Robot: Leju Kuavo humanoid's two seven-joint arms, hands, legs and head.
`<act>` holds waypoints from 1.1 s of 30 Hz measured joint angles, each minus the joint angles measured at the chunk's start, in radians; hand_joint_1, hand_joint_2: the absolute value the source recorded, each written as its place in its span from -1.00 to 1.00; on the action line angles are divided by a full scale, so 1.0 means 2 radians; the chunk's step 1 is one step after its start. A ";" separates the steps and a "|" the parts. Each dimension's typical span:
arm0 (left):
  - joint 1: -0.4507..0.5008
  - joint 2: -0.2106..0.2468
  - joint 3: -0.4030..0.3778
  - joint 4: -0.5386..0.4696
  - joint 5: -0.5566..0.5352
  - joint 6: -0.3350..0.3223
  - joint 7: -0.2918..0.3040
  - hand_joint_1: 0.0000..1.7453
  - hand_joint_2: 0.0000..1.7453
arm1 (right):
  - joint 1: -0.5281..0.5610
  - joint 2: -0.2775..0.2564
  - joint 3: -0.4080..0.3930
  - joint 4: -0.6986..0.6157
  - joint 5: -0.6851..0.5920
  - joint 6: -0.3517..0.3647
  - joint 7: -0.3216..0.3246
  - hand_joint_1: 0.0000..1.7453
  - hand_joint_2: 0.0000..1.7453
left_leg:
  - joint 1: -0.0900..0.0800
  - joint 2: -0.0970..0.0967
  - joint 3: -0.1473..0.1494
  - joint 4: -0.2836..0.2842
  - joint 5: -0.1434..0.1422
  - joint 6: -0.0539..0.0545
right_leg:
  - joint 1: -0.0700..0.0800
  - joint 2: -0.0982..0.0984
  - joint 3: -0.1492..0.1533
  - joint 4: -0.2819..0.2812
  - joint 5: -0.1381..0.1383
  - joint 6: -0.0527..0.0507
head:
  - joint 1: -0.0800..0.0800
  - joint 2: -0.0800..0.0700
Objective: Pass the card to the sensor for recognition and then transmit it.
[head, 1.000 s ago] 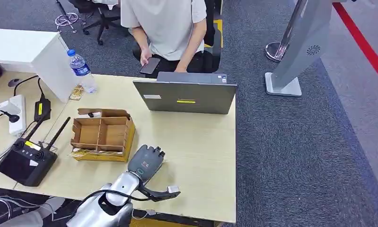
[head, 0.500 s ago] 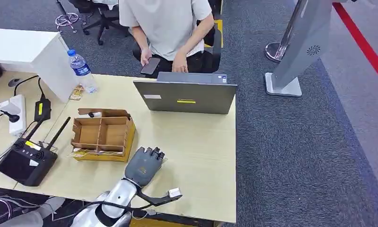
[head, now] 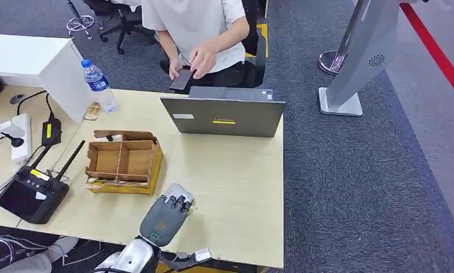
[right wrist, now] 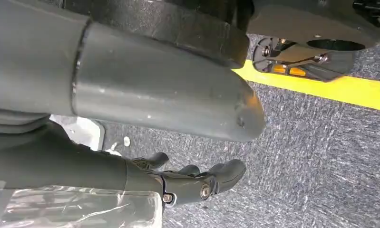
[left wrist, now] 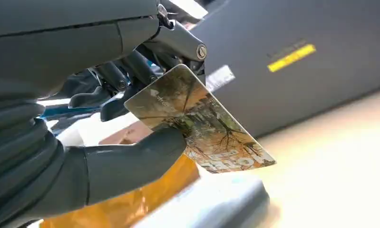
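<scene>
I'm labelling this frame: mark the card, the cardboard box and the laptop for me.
card [left wrist: 204, 121]: left wrist view, middle of its printed face.
cardboard box [head: 122, 159]: head view, central divider.
laptop [head: 223, 116]: head view, back of its lid.

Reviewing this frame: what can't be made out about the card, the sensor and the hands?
- card: in the left wrist view its near part is hidden behind the left hand; in the head view the hand's back covers it.
- Sensor: I cannot tell which object it is.
- right hand: the right wrist view shows extended fingers over carpet; whether they hold anything is unclear.
</scene>
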 joint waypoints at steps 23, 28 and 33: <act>0.012 -0.013 0.024 0.026 0.003 -0.007 0.001 1.00 1.00 | 0.000 0.000 -0.003 0.000 0.010 -0.002 0.005 -1.00 -1.00 | 0.000 -0.001 0.000 0.000 0.000 0.000 | 0.000 0.000 0.000 0.000 0.000 0.000 | 0.000 0.000; 0.013 -0.019 0.046 0.019 0.002 0.007 -0.001 1.00 1.00 | 0.000 0.000 -0.003 0.000 0.010 -0.001 0.004 -1.00 -1.00 | 0.000 -0.001 0.000 0.000 0.000 0.000 | 0.000 0.000 0.000 0.000 0.000 0.000 | 0.000 0.000; 0.018 -0.019 0.061 0.002 0.002 0.014 -0.001 1.00 1.00 | 0.000 0.000 -0.003 0.000 0.010 -0.001 0.004 -1.00 -1.00 | 0.000 -0.001 0.000 0.000 0.000 0.000 | 0.000 0.000 0.000 0.000 0.000 0.000 | 0.000 0.000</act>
